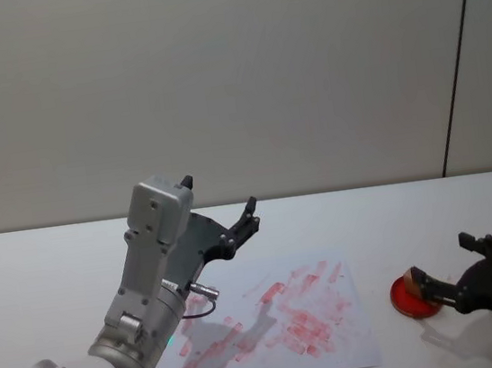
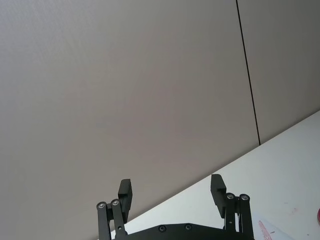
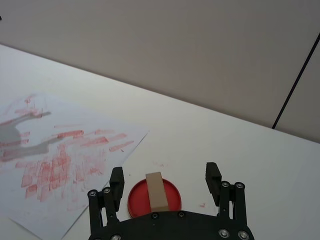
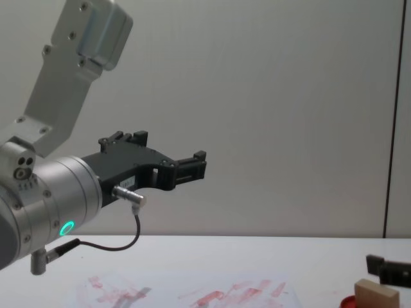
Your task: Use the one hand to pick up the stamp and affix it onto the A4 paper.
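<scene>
The right gripper stands open, the stamp lined up between its jaws on the red ink pad, the A4 paper beyond one jaw. Closing off-centre could topple the stamp. The left gripper hangs raised, jaws apart.

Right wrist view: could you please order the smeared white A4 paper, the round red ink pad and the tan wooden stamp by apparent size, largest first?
Smeared white A4 paper, though cropped.
Round red ink pad.
Tan wooden stamp, on the pad, between the right gripper's fingers.
</scene>
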### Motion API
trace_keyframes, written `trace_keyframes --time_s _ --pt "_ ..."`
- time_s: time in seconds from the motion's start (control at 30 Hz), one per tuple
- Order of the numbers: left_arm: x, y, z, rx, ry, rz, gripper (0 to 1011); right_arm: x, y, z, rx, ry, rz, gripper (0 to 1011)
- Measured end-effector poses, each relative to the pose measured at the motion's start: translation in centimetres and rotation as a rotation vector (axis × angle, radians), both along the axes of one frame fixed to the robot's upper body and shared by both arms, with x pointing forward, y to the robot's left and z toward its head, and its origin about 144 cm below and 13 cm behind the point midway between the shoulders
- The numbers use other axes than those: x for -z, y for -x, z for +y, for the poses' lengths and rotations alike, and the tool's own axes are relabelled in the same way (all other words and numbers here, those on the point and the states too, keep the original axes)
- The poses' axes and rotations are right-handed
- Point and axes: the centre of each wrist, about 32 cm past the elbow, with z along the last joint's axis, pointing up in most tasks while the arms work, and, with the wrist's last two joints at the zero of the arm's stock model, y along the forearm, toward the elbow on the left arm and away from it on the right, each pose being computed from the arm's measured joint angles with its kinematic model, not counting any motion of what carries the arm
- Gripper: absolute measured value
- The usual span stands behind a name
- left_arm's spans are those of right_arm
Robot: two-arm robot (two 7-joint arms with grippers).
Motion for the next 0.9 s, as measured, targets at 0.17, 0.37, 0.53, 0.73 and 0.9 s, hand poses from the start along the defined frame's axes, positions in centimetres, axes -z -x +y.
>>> trace_keyframes --time_s 0.17,0.37,0.53,0.73,0.9 --pt "0.0 0.0 0.0 0.0 0.0 0.0 1003 0.6 -0.6 -0.5 -0.028 0.023 0.027 1001" --pt "0.0 0.0 0.0 0.0 0.0 0.0 1002 1.3 -1.3 -0.7 -0.056 0.045 0.051 1001" --pt "0.0 0.0 0.0 0.0 0.0 0.0 1002 1.7 -1.8 -0.6 -0.075 0.061 0.065 1001" --pt "0.0 0.0 0.0 0.0 0.0 0.0 1002 2.2 -2.2 -0.5 -0.094 0.079 0.085 903" --pt "0.0 0.0 0.0 0.0 0.0 0.0 1002 2.5 -2.4 -0.5 -0.102 0.087 0.097 760"
